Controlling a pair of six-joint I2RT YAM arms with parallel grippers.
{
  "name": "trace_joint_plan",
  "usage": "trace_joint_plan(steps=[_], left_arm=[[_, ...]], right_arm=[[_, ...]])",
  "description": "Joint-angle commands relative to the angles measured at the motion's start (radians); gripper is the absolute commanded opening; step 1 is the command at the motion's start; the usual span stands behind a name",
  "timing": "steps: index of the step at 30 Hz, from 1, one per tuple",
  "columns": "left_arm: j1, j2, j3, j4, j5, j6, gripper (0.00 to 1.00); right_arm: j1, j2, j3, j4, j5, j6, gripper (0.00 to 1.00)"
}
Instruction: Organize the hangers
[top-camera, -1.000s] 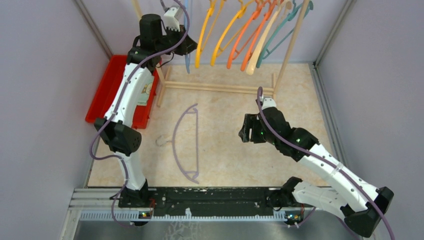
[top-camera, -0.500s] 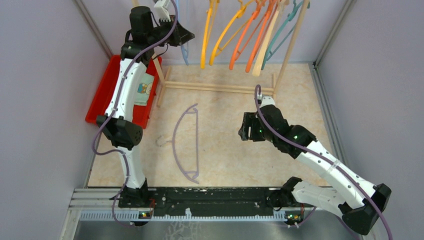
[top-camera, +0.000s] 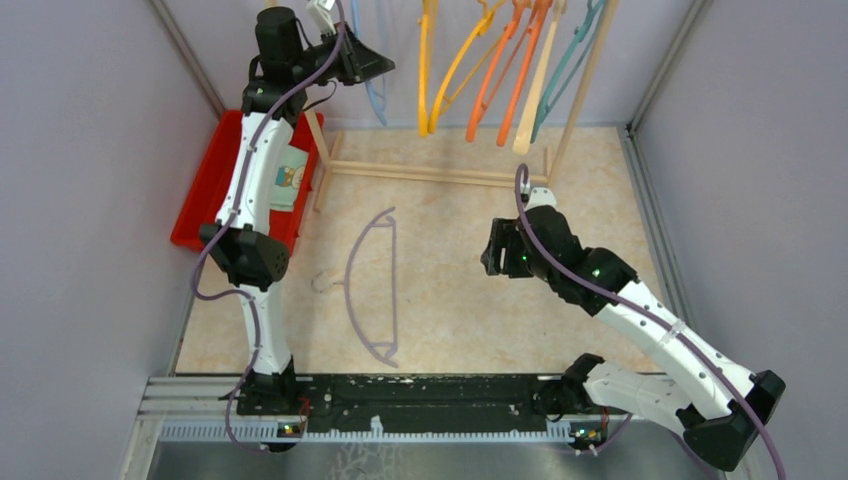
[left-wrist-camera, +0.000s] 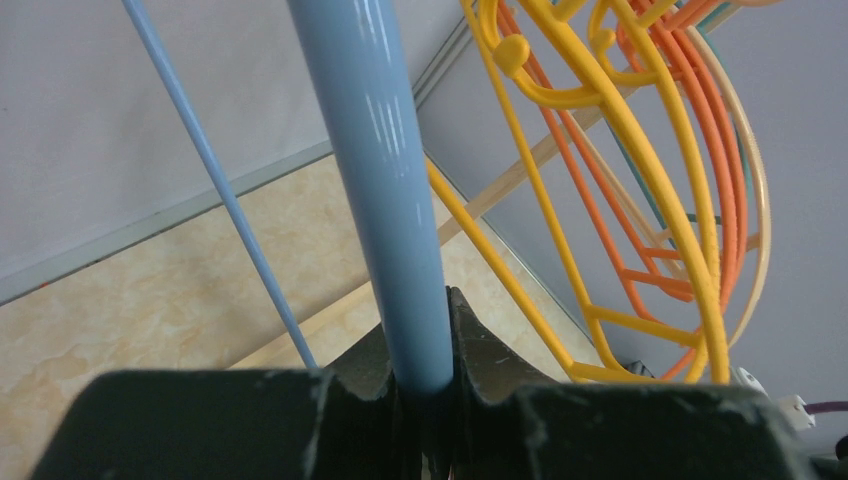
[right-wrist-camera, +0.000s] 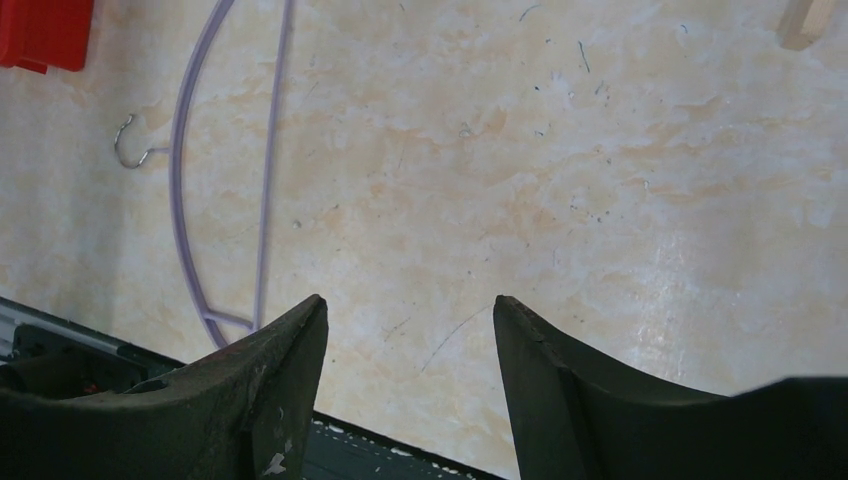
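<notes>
- Nearest the arm bases, the right arm's fingers (right-wrist-camera: 408, 305) hung released and empty above the bare desk (top-camera: 470, 320), barely shifted over the last second.
- Just to their left, one lavender hanger (top-camera: 394, 285) lay flat on the desk with its hook pointing left. It was the only hanger not yet lifted.
- One red bin (top-camera: 200, 195) sat at the desk's left edge, beside the foot of the one wooden rack (top-camera: 430, 172).
- Farther back, the left arm had climbed within the past second. The left arm's fingers (left-wrist-camera: 420, 380) were clenched on the thick bar of one light blue hanger (left-wrist-camera: 385, 200), and had carried it higher alongside the rack's left end.
- The rise suggested the blue hanger was about to be hooked on. The rack's top rail lay out of view, so whether its hook had caught could not be told.
- Six hangers hung on the rack: two yellow hangers (left-wrist-camera: 610, 135), two orange hangers (left-wrist-camera: 733, 220), one peach hanger (top-camera: 537, 90) and one teal hanger (top-camera: 568, 55). All six had swung toward the right since a second earlier.
- That made eight hangers in all: six hung, one in the grip and one on the desk. By that count the task looked well advanced, with two left to place.
</notes>
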Motion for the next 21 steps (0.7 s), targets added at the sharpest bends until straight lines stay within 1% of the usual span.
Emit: trace_joint_plan(steps=[1, 7, 12, 16, 21], left_arm=[[0.014, 0.026, 0.005, -0.055, 0.081, -0.083, 0.00], [0.014, -0.008, -0.050, -0.039, 0.194, -0.116, 0.00], [0.018, -0.013, -0.084, 0.022, 0.273, -0.179, 0.00], [0.020, 0.012, -0.068, 0.036, 0.294, -0.216, 0.00], [0.020, 0.007, -0.068, 0.049, 0.290, -0.215, 0.00]], right_arm=[[-0.014, -0.026, 0.041, 0.014, 0.023, 0.004, 0.62], [-0.014, -0.033, 0.020, 0.032, 0.015, 0.030, 0.62], [-0.014, -0.046, 0.003, 0.044, 0.009, 0.049, 0.61], [-0.013, -0.053, 0.002, 0.039, 0.011, 0.052, 0.61], [-0.014, -0.073, -0.011, 0.029, 0.019, 0.057, 0.61]])
